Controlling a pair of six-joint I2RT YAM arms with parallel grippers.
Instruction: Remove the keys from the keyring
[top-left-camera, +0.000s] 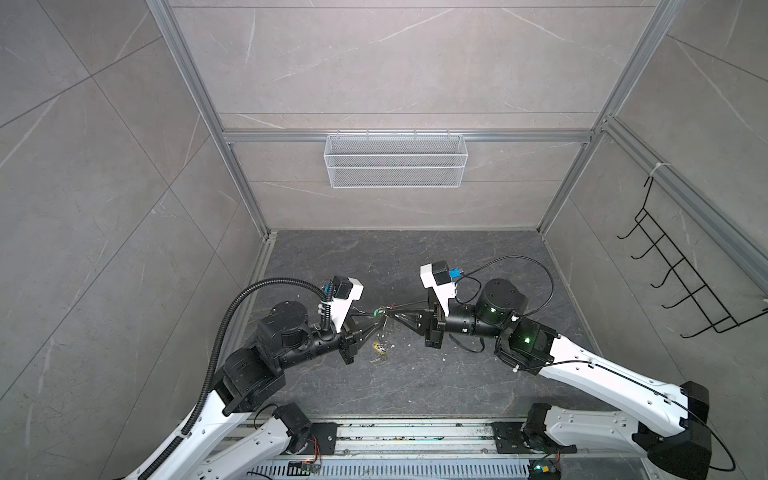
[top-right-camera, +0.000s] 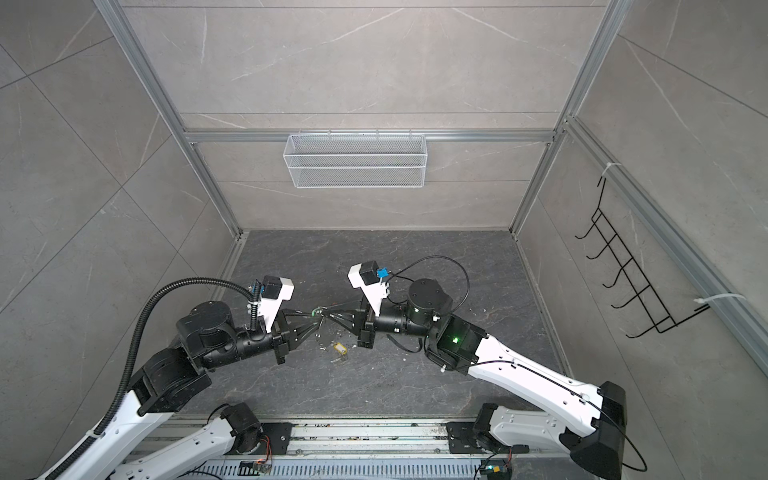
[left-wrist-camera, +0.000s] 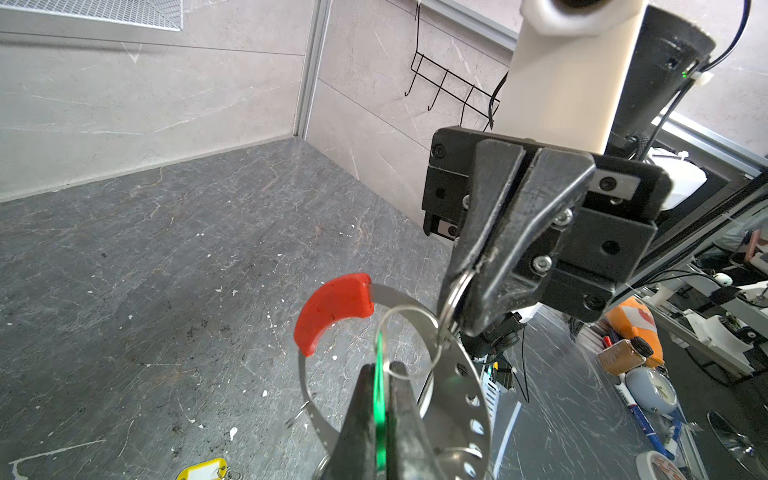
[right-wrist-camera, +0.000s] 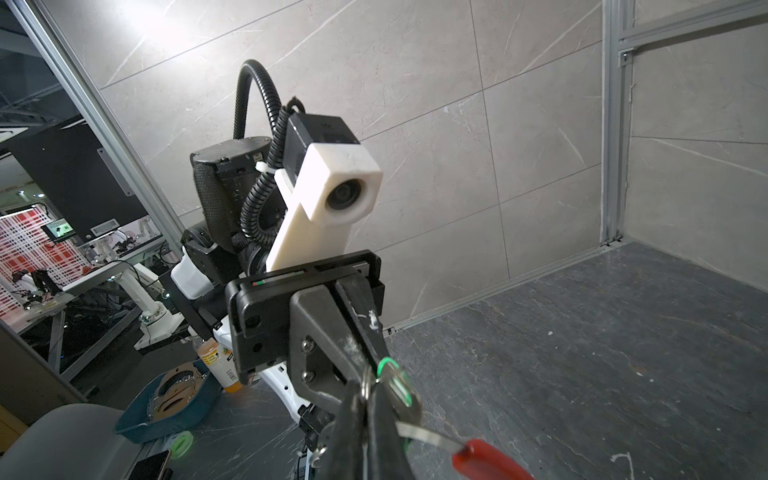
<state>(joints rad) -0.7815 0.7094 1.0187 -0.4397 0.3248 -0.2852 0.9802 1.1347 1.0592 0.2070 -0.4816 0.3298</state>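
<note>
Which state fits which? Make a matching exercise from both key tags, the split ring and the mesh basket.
1 green key tag
2 yellow key tag
3 small split ring
4 mesh basket

A lying on the tabletop
B hung on the back wall
C in shut jaws of the left gripper
D in shut jaws of the right gripper

Pairs: 1-C, 2-A, 3-D, 4-B

No lettering reads clearly from my remote station. The yellow tag (left-wrist-camera: 202, 471), lying on the floor below the left gripper (left-wrist-camera: 381, 368), shows a white label window with nothing legible on it. The printed label on the orange bottle (right-wrist-camera: 216, 361), beyond that gripper outside the cell, is too blurred to read.
</note>
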